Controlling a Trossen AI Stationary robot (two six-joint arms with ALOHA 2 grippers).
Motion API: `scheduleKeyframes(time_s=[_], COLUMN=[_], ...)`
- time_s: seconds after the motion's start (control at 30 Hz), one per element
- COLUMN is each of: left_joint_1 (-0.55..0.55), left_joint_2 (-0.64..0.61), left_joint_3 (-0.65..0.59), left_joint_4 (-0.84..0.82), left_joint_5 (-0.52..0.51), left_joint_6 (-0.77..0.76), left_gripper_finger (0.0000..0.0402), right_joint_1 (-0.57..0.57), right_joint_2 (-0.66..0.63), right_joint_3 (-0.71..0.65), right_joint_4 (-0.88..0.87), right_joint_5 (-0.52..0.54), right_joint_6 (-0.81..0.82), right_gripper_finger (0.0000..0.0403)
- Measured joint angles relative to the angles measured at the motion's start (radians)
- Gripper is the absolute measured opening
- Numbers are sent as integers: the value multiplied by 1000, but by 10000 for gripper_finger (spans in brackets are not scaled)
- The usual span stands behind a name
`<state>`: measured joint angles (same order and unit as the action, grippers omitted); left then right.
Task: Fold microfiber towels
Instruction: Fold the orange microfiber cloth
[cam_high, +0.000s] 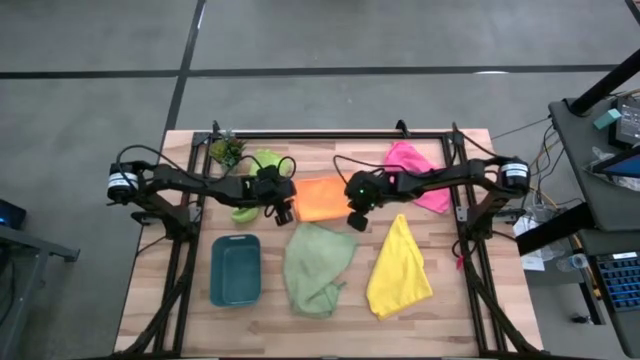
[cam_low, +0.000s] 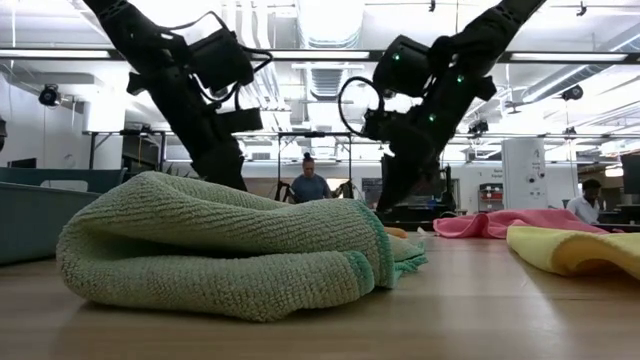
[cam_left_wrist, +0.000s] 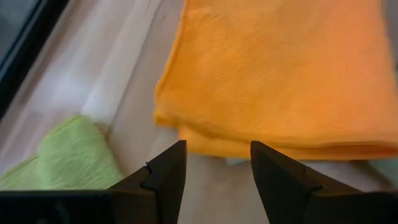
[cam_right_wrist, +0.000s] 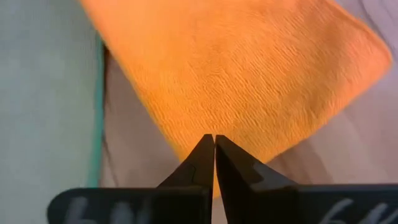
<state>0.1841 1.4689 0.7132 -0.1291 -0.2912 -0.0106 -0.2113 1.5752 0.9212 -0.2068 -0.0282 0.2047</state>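
The orange towel (cam_high: 320, 198) lies folded on the table's middle, several layers stacked at its edge (cam_left_wrist: 267, 146). My left gripper (cam_high: 283, 210) stands open at the towel's left side, its fingers (cam_left_wrist: 168, 177) short of the cloth and empty. My right gripper (cam_high: 357, 220) is shut, with nothing between its fingers, over the towel's near right part (cam_right_wrist: 236, 74). The lime green towel (cam_high: 262, 165) lies bunched under the left arm. The pink towel (cam_high: 415, 170) lies at the far right. The sage towel (cam_high: 315, 265) and the yellow towel (cam_high: 400, 268) lie crumpled nearer the front. My right gripper points its shut fingertips (cam_right_wrist: 205, 149) slanting down at the orange towel near its edge (cam_right_wrist: 186, 140). I cannot tell whether they touch the cloth. The towel lies flat on the table.
A teal tray (cam_high: 236, 268) stands at the near left. A small potted plant (cam_high: 226, 150) is at the far left corner. Black frame rails (cam_high: 462, 215) run along both sides. People stand in the room beyond the table (cam_low: 308, 185).
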Motion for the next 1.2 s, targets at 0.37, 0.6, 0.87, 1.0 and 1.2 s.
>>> scheduleKeyframes(time_s=[0.37, 0.6, 0.87, 1.0, 1.2], left_joint_1=[0, 0, 0, 0, 0], left_joint_2=[92, 179, 220, 217, 213], left_joint_3=[-2, -3, 0, 0, 0], left_joint_4=[191, 205, 219, 217, 213], left_joint_5=[54, 54, 50, 50, 50], left_joint_6=[-8, -10, -42, -61, -61], left_gripper_finger=[164, 164, 164, 163, 164], right_joint_1=[-131, -155, -155, -154, -159], right_joint_2=[14, 87, 158, 163, 163], right_joint_3=[3, 1, 4, 1, 1], right_joint_4=[-9, 30, 186, 241, 241], right_joint_5=[-73, -77, -142, -183, -182], right_joint_6=[258, 310, 332, 352, 363], right_gripper_finger=[117, 215, 261, 240, 136])
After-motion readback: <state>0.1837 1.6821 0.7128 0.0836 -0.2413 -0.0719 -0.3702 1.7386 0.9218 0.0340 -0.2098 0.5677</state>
